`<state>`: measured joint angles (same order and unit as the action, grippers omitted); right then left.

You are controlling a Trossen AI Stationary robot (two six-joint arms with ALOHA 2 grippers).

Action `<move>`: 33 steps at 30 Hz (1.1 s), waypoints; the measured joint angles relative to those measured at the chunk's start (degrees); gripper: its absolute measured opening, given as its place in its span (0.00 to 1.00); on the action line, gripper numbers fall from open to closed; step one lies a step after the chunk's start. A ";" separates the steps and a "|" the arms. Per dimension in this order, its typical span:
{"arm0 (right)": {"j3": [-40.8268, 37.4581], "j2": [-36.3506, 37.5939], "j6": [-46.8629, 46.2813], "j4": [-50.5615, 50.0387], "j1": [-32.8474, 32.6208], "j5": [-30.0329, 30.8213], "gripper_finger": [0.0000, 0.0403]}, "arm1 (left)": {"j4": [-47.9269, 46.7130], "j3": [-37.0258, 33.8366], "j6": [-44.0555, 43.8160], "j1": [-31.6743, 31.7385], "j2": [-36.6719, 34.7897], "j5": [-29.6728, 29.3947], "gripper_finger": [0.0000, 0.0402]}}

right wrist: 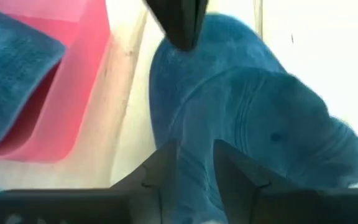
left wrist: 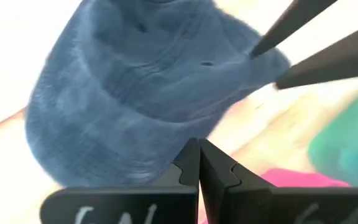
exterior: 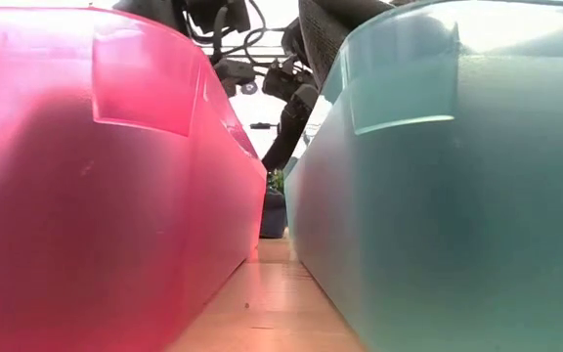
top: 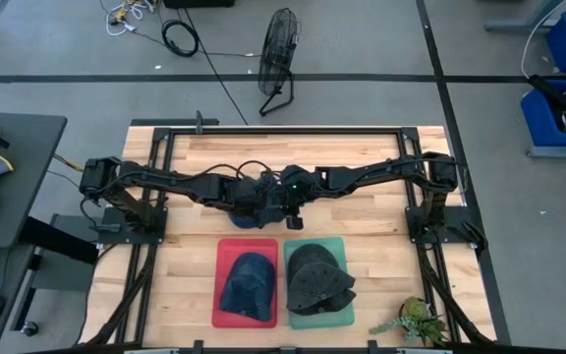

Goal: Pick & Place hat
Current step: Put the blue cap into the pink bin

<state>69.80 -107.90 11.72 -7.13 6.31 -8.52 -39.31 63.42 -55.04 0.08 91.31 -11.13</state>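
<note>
A blue hat (top: 251, 220) sits on the wooden table just beyond the red bin (top: 220, 295), under both grippers; it fills the left wrist view (left wrist: 148, 93) and the right wrist view (right wrist: 260, 112). My right gripper (right wrist: 196, 171) is opening on its cloth. My left gripper (left wrist: 199, 165) is shut, with its tips at the hat's edge. A second blue hat (top: 248, 285) lies in the red bin. A dark hat (top: 314, 278) lies in the green bin (top: 342, 317). My left gripper has its shut fingertips (right wrist: 180, 28) at the blue hat's rim, coming from above; no cloth shows between them, and I cannot tell whether they touch it. My right gripper is letting go of a raised fold of the blue hat's crown (right wrist: 194, 149) between its two fingers (left wrist: 272, 34), slanting down from the table's right. The hat's lower part (exterior: 274, 213) still looks to be on the table.
The red bin (exterior: 106, 196) and the green bin (exterior: 438, 196) stand side by side at the near edge, with a narrow gap between them. A small plant (top: 416, 320) sits at the near right corner. Bare wood lies to the left and right of the bins.
</note>
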 joint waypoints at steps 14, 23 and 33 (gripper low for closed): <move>-0.09 12.98 3.57 -20.66 0.07 12.02 0.34 | 0.21 -0.11 12.07 1.27 0.00 -0.42 0.13; -0.13 27.74 0.71 -42.60 0.11 20.42 0.34 | 10.66 -0.11 42.67 2.53 -0.01 0.03 0.35; -0.13 36.44 -5.47 -45.17 0.13 21.47 0.34 | 12.17 -0.11 50.14 4.44 7.30 0.80 0.46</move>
<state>69.67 -71.46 6.25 -52.31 6.44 12.95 -27.15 63.31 -4.89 4.52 98.61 -10.33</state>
